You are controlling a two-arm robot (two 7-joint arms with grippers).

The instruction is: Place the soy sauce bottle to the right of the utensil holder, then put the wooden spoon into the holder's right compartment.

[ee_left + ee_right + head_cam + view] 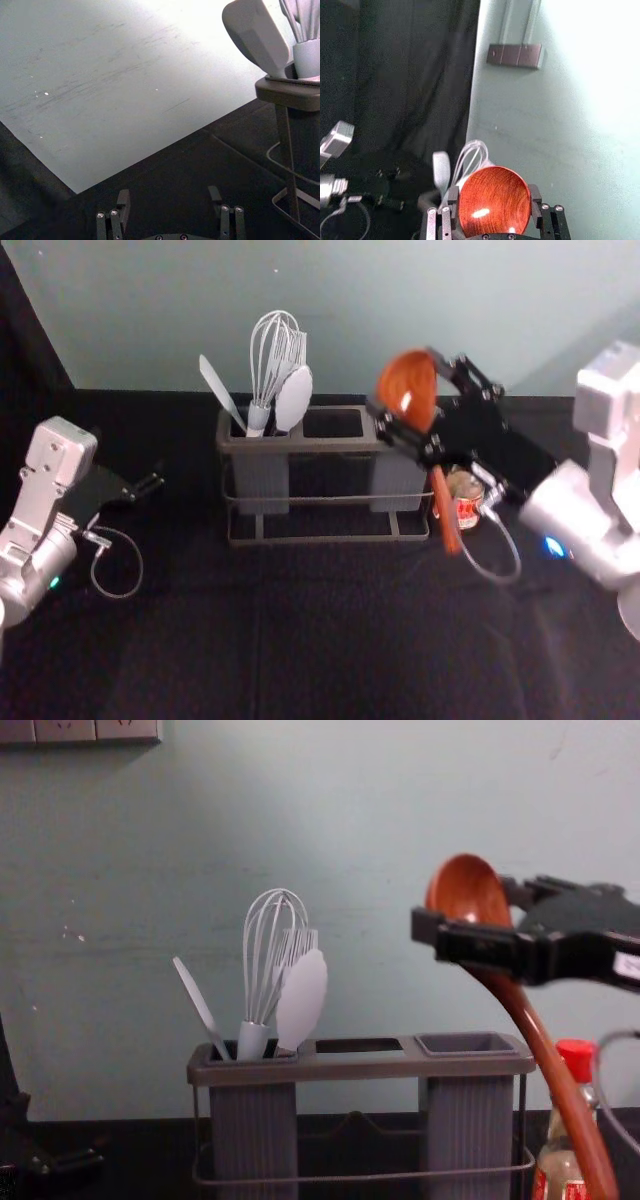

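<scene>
The left end effector (150, 485) hung idle, fingers well apart on nothing, left of the holder (360, 1067). Right of it, the whisk (272, 960) and its neighbours crowded the left compartment. The right compartment (467, 1120) gaped below and left of the right end effector (468, 906), which was closed around the bowl of the spoon (548, 1045). Its handle slanted down and right, the tip well under the holder's rim, so a leftward move without lifting could have rammed the frame. The rounded bowl might have pivoted in the grip on contact. Below and right of that end effector stood the bottle (575, 1065), beside the holder, where a swinging handle could have toppled it.
</scene>
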